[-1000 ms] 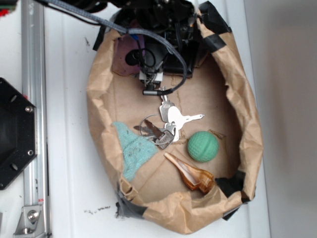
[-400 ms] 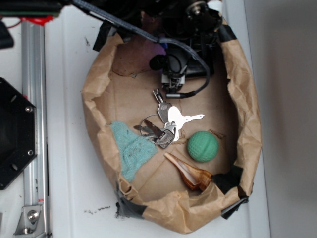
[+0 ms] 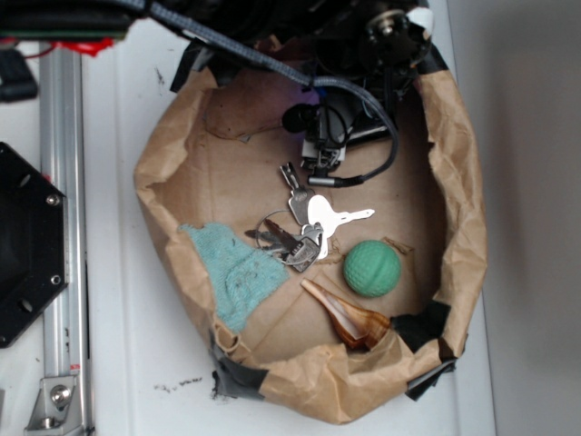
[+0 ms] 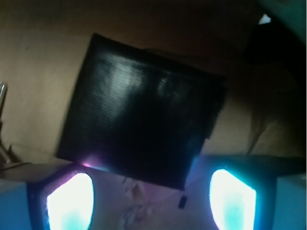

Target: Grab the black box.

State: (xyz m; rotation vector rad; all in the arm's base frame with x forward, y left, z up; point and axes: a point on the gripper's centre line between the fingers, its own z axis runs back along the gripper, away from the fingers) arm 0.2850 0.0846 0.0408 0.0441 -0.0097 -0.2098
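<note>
Glossy black box (image 4: pixel 144 124), green ball (image 3: pixel 371 268), teal cloth (image 3: pixel 231 272), brown paper bag (image 3: pixel 454 182).

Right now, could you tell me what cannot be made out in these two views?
- Exterior: black box hidden under the arm.
- Exterior: gripper opening unreadable, too small.
- Wrist: black box blurred; lower edge near the glowing fingers, contact unclear.

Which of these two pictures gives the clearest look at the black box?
The wrist view: the black box fills the frame, lying flat on brown paper. In the exterior view the arm hides it almost entirely.
</note>
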